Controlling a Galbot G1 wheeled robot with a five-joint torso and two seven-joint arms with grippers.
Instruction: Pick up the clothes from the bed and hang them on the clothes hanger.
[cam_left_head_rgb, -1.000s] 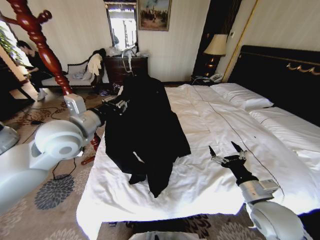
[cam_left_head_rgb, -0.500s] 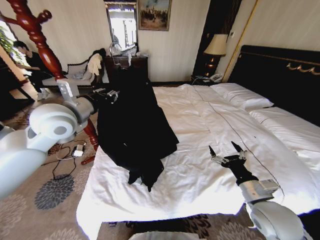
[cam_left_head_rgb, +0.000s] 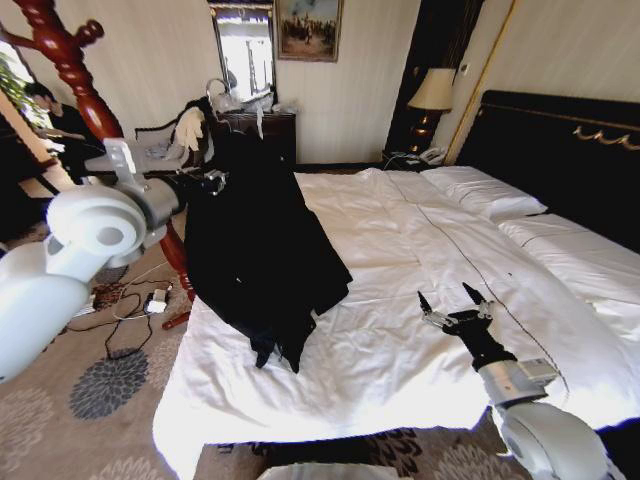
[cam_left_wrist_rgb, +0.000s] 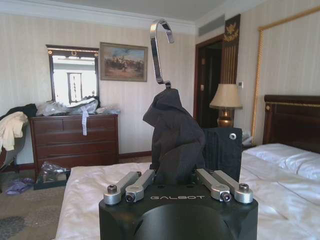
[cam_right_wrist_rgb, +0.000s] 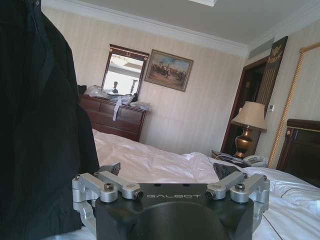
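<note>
In the head view, the left gripper (cam_left_head_rgb: 212, 181) at centre left pinches the collar of the large black soft-fabric coat (cam_left_head_rgb: 262, 250), which hangs lengthwise onto the wide white-duveted bed (cam_left_head_rgb: 420, 260); the red-brown spiral wooden coat stand (cam_left_head_rgb: 75, 70) rises upper left, nearest that arm. The right gripper (cam_left_head_rgb: 452, 303) rests spread at lower right. In the left wrist view, the silver wire hook (cam_left_wrist_rgb: 159, 50) points upward above the clamped fabric. In the right wrist view, the coat fills the frame's left side.

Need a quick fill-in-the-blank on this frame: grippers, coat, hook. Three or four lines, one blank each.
1. The left gripper is shut on the ____ of the black coat.
2. The silver hook at the collar points ____.
3. The right gripper hovers ____ over the bed, holding nothing.
4. The coat's lower end rests on the ____.

Missing words: collar; up; open; bed
</note>
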